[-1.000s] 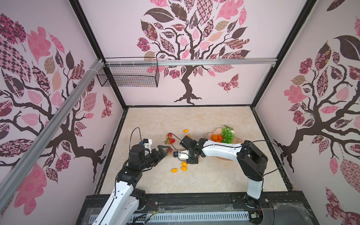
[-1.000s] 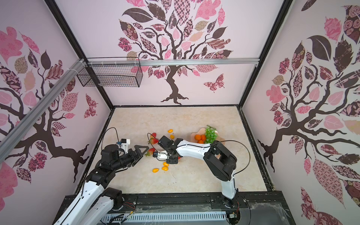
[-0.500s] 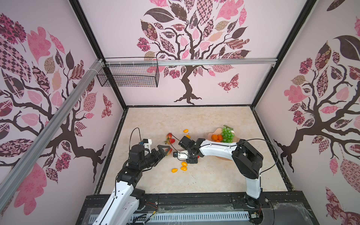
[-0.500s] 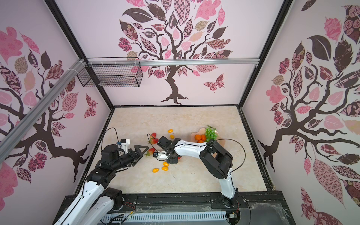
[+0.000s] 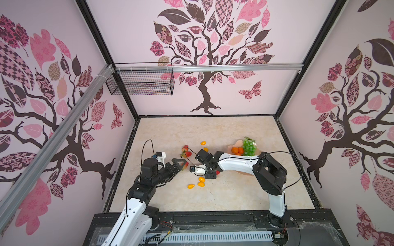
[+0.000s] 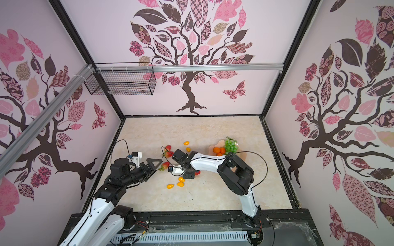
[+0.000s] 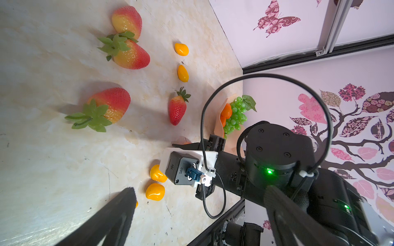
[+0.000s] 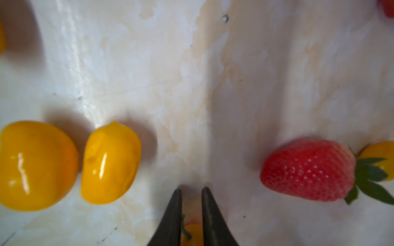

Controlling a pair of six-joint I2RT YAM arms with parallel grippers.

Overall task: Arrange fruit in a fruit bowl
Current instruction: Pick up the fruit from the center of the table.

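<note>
The peach-pink fruit bowl (image 5: 231, 147) at the right holds a green grape bunch (image 5: 248, 147) and orange tangerines (image 5: 236, 150). My right gripper (image 8: 191, 189) points down at the table's middle (image 5: 211, 176). Its jaws stand narrow around a strawberry (image 8: 191, 234), of which the orange shoulder and green stalk show; its red end (image 5: 218, 172) sticks out beside the gripper. Three yellow ovals (image 5: 201, 184) lie just in front. My left gripper (image 5: 181, 164) is open and holds nothing, with one strawberry (image 5: 186, 164) by its tip. Two strawberries (image 5: 186, 150) and two ovals (image 5: 203, 143) lie farther back.
Another small strawberry (image 7: 178, 108) lies behind the right gripper, hidden under the arm in both top views. A black wire basket (image 5: 145, 83) hangs on the back wall. Black frame rails edge the marble table (image 5: 213, 198), and the right arm's cable (image 7: 202, 119) loops above the fruit.
The right gripper's jaws have narrowed around the strawberry and the right arm's elbow has swung a little left. The left arm has not moved.
</note>
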